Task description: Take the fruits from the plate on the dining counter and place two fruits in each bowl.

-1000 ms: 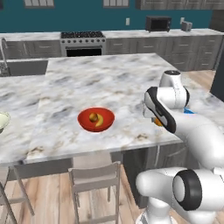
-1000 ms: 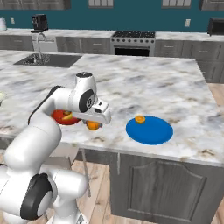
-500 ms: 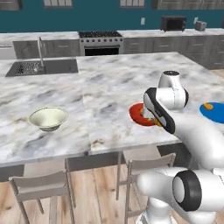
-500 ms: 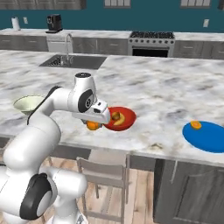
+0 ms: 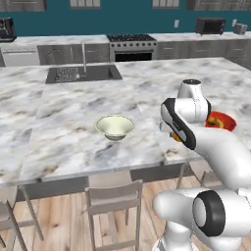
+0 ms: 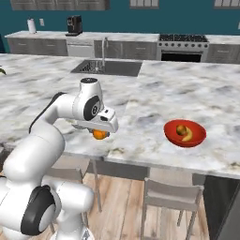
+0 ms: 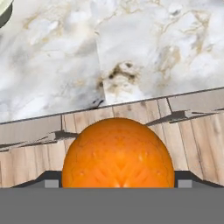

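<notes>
A round orange fruit (image 7: 117,151) sits between my fingers, with my gripper (image 7: 117,183) shut on it. The gripper (image 6: 99,134) hangs over the front edge of the dining counter (image 6: 154,101), the fruit (image 6: 99,135) just below the hand. The cream bowl (image 5: 114,126) stands on the marble to the gripper's left, and its rim (image 7: 3,13) peeks in at the hand view's top left corner. To the right is the red bowl (image 6: 184,132), holding a brownish-orange fruit (image 6: 180,130) and a banana (image 6: 189,136). The plate is out of view.
Stools (image 5: 112,200) stand under the counter's front edge above a wooden floor (image 7: 131,113). A sink with a tap (image 5: 83,72) is set in the counter's far side. A stove (image 6: 183,46) and cabinets line the back wall.
The base has driven left, so the whole scene slid right: the cream bowl came to the centre and the blue plate left view. The gripper stays shut on the orange fruit.
</notes>
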